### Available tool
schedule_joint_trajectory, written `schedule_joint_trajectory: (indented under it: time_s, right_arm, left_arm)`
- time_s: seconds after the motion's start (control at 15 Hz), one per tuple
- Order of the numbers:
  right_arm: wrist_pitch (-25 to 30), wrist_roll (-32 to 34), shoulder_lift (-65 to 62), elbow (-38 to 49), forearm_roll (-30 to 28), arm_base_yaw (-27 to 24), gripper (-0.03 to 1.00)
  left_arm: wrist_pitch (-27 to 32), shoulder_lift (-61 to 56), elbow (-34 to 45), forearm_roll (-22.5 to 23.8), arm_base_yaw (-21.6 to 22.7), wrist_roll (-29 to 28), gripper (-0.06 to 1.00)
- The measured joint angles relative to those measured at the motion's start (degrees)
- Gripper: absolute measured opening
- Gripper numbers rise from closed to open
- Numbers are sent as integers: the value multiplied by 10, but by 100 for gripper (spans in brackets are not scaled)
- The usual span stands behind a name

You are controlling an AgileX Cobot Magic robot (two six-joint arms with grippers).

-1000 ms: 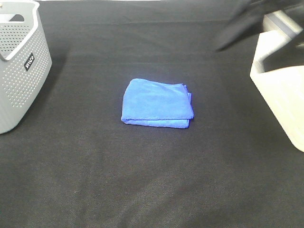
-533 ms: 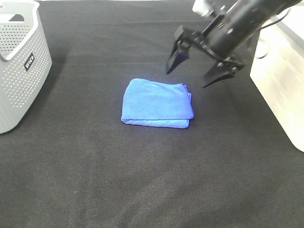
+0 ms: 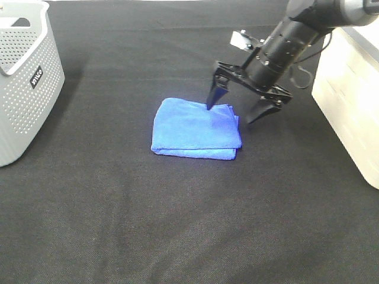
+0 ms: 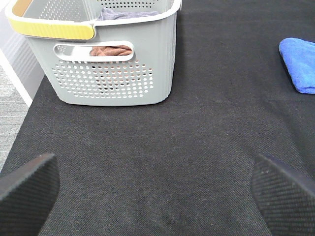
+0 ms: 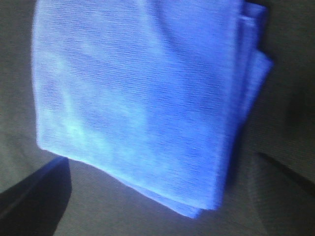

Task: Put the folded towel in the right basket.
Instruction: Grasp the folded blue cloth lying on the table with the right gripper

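The folded blue towel (image 3: pixel 195 128) lies flat on the black table (image 3: pixel 177 225), near the middle. My right gripper (image 3: pixel 231 113) is open and low over the towel's far right edge, with one finger (image 3: pixel 212 99) at the towel's back edge and the other (image 3: pixel 256 112) just off its right side. The right wrist view shows the towel (image 5: pixel 142 103) close up between the spread fingers (image 5: pixel 34 196). The right basket (image 3: pixel 349 106), cream-white, stands at the right edge. My left gripper (image 4: pixel 157 196) is open and empty over bare table; the towel (image 4: pixel 300 64) shows far off in the left wrist view.
A grey perforated basket (image 3: pixel 26 77) stands at the far left; in the left wrist view (image 4: pixel 108 59) it has a yellow handle and holds some cloths. The table's left edge (image 4: pixel 19 113) borders a grey floor.
My right arm has swung in from the upper right and come down, open, over the towel's right edge. The towel has not moved.
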Motion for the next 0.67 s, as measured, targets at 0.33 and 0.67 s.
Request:
schedule_joint_trajectory:
  time_s: [0.33, 0.67]
  right_arm:
    - [-11, 6, 26, -2, -8, -12, 92]
    - [-4, 6, 59, -5, -6, -18, 91]
  left_arm:
    - [0, 0, 0, 0, 0, 0, 99]
    - [0, 0, 0, 0, 0, 0, 99]
